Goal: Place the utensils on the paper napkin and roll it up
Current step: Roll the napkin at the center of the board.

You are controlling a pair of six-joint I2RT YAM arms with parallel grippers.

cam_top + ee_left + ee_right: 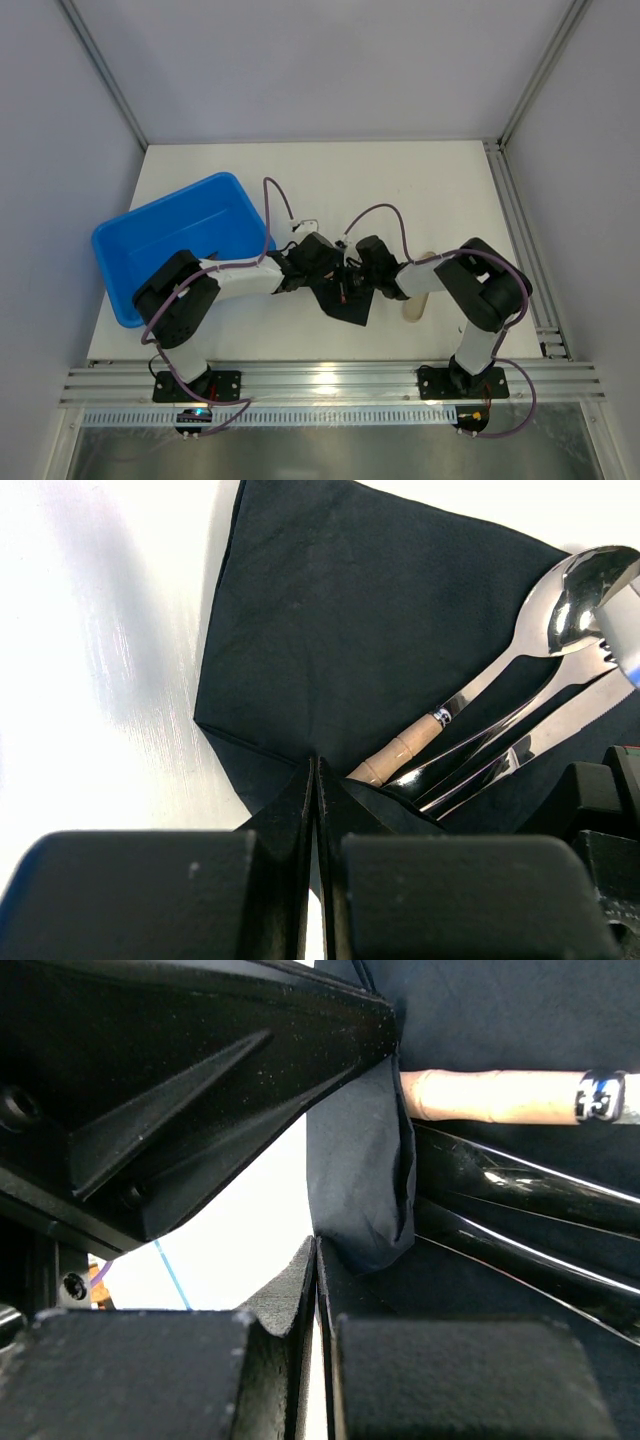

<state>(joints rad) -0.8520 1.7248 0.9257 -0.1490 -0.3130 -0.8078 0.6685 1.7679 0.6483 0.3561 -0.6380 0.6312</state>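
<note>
left gripper (316, 772) jaws fully closed, pinching the lower edge of the paper napkin (340, 630). a fold of it is lifted over the handle ends of the utensils (575, 712). three pieces lie side by side on the right part of the napkin in the left wrist view, heads toward the upper right. the spoon (575, 600) has a beige wrap on its handle. right gripper (316, 1250) fingers are pressed together too, tips right at the bottom of that fold; can't tell if paper is caught between them. top view: napkin sits lower centre on the white table (440, 180), blue tub (170, 240) at left, beige cylinder (414, 306) just right.
</note>
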